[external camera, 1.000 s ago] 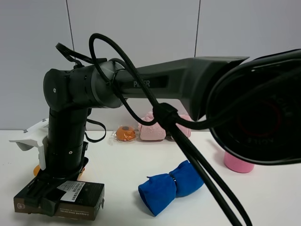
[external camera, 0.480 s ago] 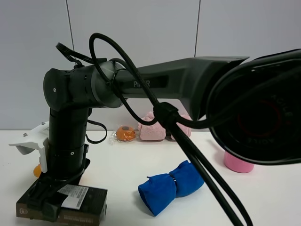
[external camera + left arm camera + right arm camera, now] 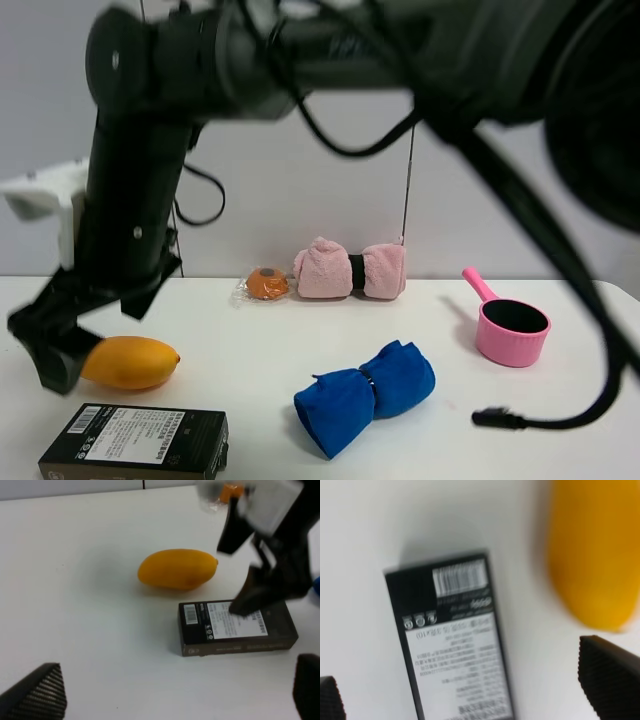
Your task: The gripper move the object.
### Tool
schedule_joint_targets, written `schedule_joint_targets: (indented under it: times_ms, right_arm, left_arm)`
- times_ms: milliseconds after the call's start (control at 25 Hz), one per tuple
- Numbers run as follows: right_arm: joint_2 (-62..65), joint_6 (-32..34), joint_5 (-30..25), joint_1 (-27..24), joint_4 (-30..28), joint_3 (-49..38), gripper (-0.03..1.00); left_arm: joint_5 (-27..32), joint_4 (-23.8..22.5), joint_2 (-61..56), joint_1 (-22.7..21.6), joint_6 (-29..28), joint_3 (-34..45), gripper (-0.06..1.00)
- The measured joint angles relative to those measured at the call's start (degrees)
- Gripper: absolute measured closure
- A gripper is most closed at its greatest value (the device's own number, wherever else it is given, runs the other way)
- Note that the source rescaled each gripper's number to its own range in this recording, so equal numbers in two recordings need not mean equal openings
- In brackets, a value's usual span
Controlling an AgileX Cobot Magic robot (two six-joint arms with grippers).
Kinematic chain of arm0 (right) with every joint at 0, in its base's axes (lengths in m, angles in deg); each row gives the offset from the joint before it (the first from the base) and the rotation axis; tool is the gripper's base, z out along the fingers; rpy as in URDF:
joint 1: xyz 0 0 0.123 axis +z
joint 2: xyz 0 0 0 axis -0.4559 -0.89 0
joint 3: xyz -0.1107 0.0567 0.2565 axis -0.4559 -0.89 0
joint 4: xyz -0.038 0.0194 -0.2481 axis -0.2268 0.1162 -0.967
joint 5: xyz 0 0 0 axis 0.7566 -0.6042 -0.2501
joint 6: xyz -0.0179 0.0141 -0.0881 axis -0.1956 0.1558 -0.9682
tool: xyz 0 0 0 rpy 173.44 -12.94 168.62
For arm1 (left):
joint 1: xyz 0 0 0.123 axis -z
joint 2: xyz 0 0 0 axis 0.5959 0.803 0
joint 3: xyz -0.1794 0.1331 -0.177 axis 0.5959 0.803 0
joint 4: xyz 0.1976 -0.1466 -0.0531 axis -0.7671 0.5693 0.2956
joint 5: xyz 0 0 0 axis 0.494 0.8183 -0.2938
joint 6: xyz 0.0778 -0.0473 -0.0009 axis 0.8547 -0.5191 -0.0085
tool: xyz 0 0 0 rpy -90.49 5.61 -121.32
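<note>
The dark carton with a white label (image 3: 135, 440) lies flat at the table's front left, and it shows in the left wrist view (image 3: 235, 627) and the right wrist view (image 3: 452, 645). My right gripper (image 3: 90, 330) reaches across to the left side and hangs open above the carton, touching nothing. Its fingers stand wide apart in its own view (image 3: 470, 690). It shows blurred over the carton in the left wrist view (image 3: 260, 575). My left gripper (image 3: 172, 690) is open and empty, set back from the carton.
A mango (image 3: 130, 362) lies just behind the carton. A blue rolled towel (image 3: 365, 395) lies at centre front. A pink towel roll (image 3: 350, 270) and a small wrapped orange item (image 3: 265, 283) are at the back. A pink pot (image 3: 512, 332) stands at the right.
My right gripper was down on the carton. It has let go and risen well above it. The carton stays on the table and the mango is now uncovered.
</note>
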Motion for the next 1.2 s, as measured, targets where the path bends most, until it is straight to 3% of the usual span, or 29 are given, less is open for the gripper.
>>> schedule_joint_targets:
  times_ms: [440,720,920,1080,1200]
  right_arm:
    - [23.4,4.6,-2.5,0.0,-10.5,0.0,0.06]
    - [35.8,11.1,-5.3,0.0,-16.6,-1.5,0.09]
    - [43.5,12.9,-4.8,0.0,-20.0,-17.5,0.13]
    - [52.1,14.6,5.9,0.0,-18.3,-35.9,0.13]
    - [60.6,17.2,14.2,0.0,-17.9,-49.0,0.02]
  left_arm:
    - [0.0,0.0,0.0,0.0,0.0,0.0,-0.06]
    - [0.0,0.0,0.0,0.0,0.0,0.0,-0.06]
    - [0.0,0.0,0.0,0.0,0.0,0.0,-0.06]
    - [0.0,0.0,0.0,0.0,0.0,0.0,-0.06]
    - [0.0,0.0,0.0,0.0,0.0,0.0,-0.06]
